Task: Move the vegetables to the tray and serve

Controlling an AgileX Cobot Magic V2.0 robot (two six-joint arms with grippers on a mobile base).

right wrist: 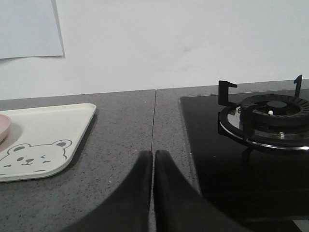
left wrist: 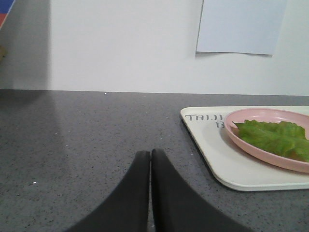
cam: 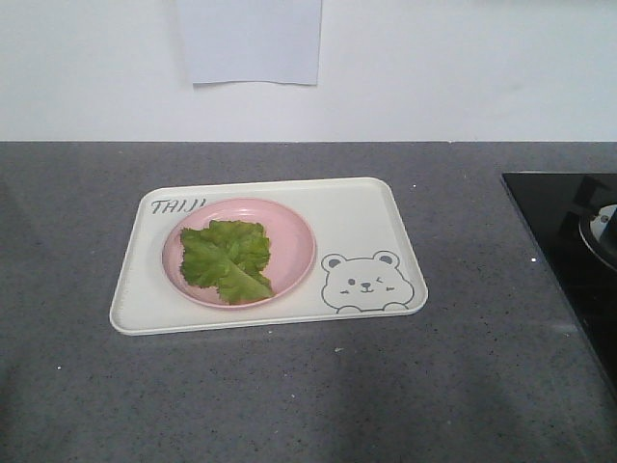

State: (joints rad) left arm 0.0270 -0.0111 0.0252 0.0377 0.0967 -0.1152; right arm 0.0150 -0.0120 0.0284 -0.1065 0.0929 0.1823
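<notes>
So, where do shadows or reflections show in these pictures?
Front view: soft shadows on the counter near the bottom edge. Left wrist view: a dark band on the wall. Right wrist view: the glossy hob mirrors the burner.

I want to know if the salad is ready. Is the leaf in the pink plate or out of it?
In. The lettuce leaf lies flat inside the pink plate, and the plate sits on the tray.
</notes>
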